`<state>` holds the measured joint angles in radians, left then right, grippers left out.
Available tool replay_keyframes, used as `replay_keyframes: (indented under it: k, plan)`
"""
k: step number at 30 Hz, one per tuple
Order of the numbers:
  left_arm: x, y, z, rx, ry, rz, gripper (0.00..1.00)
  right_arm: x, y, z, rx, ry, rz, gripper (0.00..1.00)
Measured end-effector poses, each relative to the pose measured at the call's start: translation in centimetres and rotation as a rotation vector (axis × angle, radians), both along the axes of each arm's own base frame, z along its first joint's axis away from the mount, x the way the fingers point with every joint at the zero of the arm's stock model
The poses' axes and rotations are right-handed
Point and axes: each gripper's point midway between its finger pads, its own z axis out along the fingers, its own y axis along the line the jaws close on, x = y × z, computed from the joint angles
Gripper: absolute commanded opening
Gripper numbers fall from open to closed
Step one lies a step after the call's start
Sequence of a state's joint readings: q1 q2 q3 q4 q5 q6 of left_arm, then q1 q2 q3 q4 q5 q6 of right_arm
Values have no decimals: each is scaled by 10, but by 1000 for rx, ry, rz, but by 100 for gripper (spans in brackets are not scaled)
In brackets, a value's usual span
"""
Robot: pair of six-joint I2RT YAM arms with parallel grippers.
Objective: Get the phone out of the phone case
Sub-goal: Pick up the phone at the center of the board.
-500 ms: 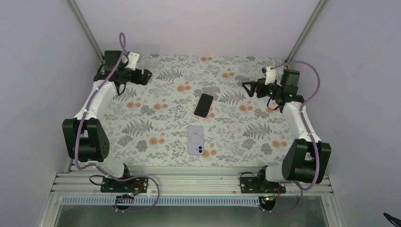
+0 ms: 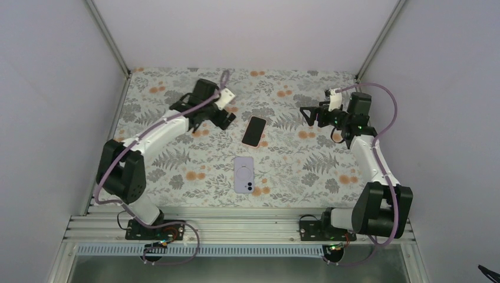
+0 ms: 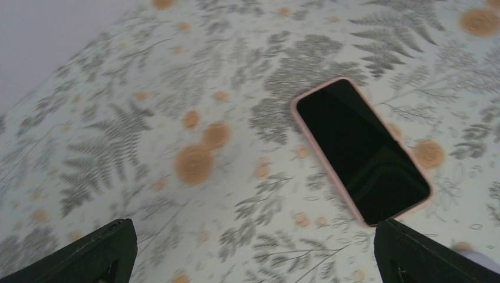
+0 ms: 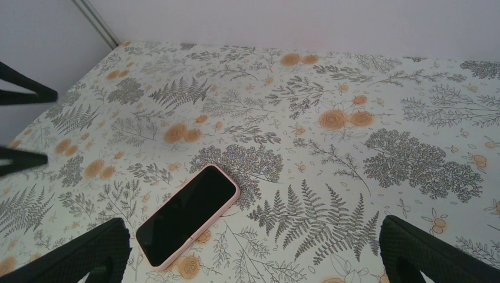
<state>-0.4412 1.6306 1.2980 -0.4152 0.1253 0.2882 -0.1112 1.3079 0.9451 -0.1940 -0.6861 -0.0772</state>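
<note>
A phone with a black screen in a pink case (image 2: 254, 131) lies screen up in the middle of the floral table; it also shows in the left wrist view (image 3: 361, 150) and the right wrist view (image 4: 187, 214). My left gripper (image 2: 227, 118) is open and empty, just left of the phone and above the table. In its wrist view (image 3: 253, 256) the phone lies ahead and to the right, near the right finger. My right gripper (image 2: 309, 112) is open and empty, well right of the phone; its wrist view (image 4: 253, 253) has the phone ahead on the left.
A lilac phone-shaped item (image 2: 244, 174) with a ring mark and camera lenses lies back up, nearer the front edge. The floral cloth (image 2: 177, 165) covers the table. Grey walls close in the back and both sides.
My left arm has swung from the far left corner to the right, bringing its gripper close beside the phone. The right arm shifted only slightly. Phone and lilac item have not moved.
</note>
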Motion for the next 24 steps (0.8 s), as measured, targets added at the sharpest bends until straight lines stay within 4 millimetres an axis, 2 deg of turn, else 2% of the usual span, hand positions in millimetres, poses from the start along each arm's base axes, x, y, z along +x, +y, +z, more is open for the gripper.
replay_keyframes:
  k: [3, 6, 9, 11, 19, 22, 24]
  plan:
    - [-14, -35, -14, 46, -5, -72, 100, 0, 0, 0, 0, -2, 0, 99]
    - [-33, -71, -37, 106, -1, -151, 100, 1, -1, 1, 0, -5, -1, 99]
    - [-52, -96, -60, 157, 15, -220, 100, 1, -1, 1, 2, -7, 1, 99]
    - [-66, -106, -72, 177, 33, -260, 100, 1, -2, 2, 3, -8, -1, 99]
    - [-117, -118, -109, 258, 85, -374, 100, -3, -4, -6, 12, 2, 4, 99]
    - [-120, -130, -109, 275, 64, -389, 100, -3, -3, -5, 16, -3, 13, 99]
    - [-109, -141, -109, 280, 36, -376, 100, -3, -3, -5, 17, -4, 15, 99]
